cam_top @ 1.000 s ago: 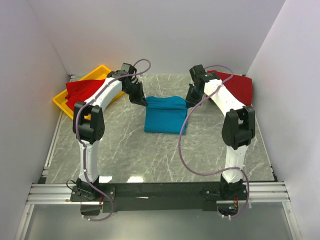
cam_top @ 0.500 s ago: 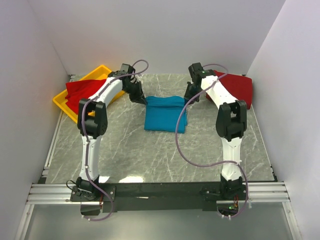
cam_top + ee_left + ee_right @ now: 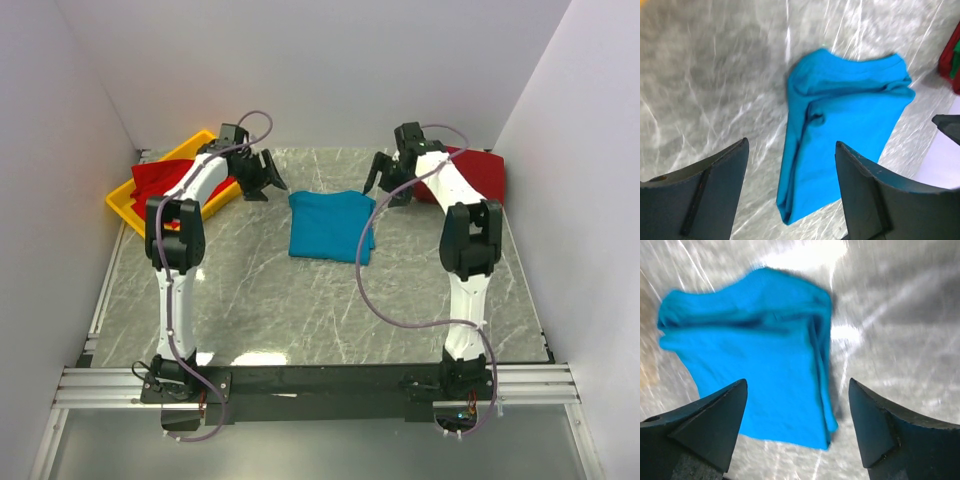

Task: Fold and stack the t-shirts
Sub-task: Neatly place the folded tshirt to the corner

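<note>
While both claws hang released, we start w/ the top view. The left claw and right claw sit just off the far corners of the teal tee, jaws spread, nothing held. The tee lies folded in the middle of the surface. We judge the fold done, so the step is prob. the carry to a stack, likely the far-right red tee. To do it well, we'd pinch through all layers at both far corners, lift level and move both arms together so nothing slides apart. A crumpled red tee waits in the yellow tray at far left. The purple cable loops by the teal tee's right edge and could snag.

Left wrist view: the teal tee shows a raised ridge along one side, so layers are uneven there. Green cloth peeks against red at the frame edge.

Right wrist view: it's blurred, but the teal tee shows offset layers along its right edge. We'd grip deep enough to catch them all.
</note>
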`<action>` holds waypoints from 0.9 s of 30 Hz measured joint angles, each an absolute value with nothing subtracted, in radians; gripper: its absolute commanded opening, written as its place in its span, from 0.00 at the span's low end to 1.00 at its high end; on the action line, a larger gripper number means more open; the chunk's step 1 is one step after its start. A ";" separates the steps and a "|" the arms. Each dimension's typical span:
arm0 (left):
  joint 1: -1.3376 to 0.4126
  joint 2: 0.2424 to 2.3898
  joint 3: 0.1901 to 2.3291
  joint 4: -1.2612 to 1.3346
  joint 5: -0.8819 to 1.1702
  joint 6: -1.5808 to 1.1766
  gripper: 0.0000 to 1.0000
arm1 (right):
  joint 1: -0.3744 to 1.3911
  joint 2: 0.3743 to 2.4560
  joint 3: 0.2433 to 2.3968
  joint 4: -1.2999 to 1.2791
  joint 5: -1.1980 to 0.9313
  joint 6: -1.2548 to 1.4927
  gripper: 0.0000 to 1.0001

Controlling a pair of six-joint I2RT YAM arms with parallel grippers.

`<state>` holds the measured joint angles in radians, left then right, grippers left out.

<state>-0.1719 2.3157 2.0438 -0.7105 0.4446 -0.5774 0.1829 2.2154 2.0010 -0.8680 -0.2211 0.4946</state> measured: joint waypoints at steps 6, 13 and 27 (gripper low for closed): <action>-0.189 2.233 1.861 -0.680 0.458 -0.559 0.75 | 0.183 2.049 1.711 -0.762 -0.273 0.480 0.88; -0.227 2.199 1.777 -0.654 0.478 -0.513 0.74 | 0.183 1.938 1.455 -0.616 -0.364 0.482 0.88; -0.245 2.198 1.747 -0.646 0.483 -0.473 0.70 | 0.182 1.926 1.300 -0.437 -0.431 0.500 0.88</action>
<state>-0.2447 2.1983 1.7470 -0.6464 0.4831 -0.4728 0.1822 1.9263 1.3003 -0.4366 -0.4309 0.5003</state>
